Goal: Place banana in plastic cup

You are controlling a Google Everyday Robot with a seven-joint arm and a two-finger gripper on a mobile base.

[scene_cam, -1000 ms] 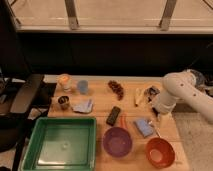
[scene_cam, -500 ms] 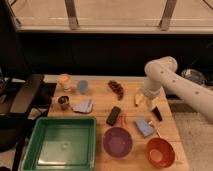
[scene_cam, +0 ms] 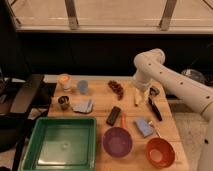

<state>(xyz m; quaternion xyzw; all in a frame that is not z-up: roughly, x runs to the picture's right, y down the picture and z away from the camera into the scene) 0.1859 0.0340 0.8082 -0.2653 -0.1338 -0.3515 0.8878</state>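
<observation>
The pale yellow banana (scene_cam: 137, 98) lies on the wooden table (scene_cam: 100, 117), right of the middle, near the back. My gripper (scene_cam: 142, 91) hangs at the end of the white arm, right over the banana's upper end. I cannot tell whether it is touching the banana or has hold of it. The light blue plastic cup (scene_cam: 82, 87) stands upright at the back left of the table, well to the left of the gripper.
A reddish-brown grape bunch (scene_cam: 117, 88) lies between cup and banana. An orange-white cup (scene_cam: 64, 80), a dark metal cup (scene_cam: 63, 101), a grey-blue cloth (scene_cam: 83, 106), a black remote-like bar (scene_cam: 114, 115), a black tool (scene_cam: 154, 108), a blue sponge (scene_cam: 143, 126), a purple bowl (scene_cam: 117, 141), an orange bowl (scene_cam: 160, 151) and a green tray (scene_cam: 60, 142) are also there.
The arm has swung left from the table's right side and its elbow has risen. The gripper now stands over the banana. The banana has barely moved.
</observation>
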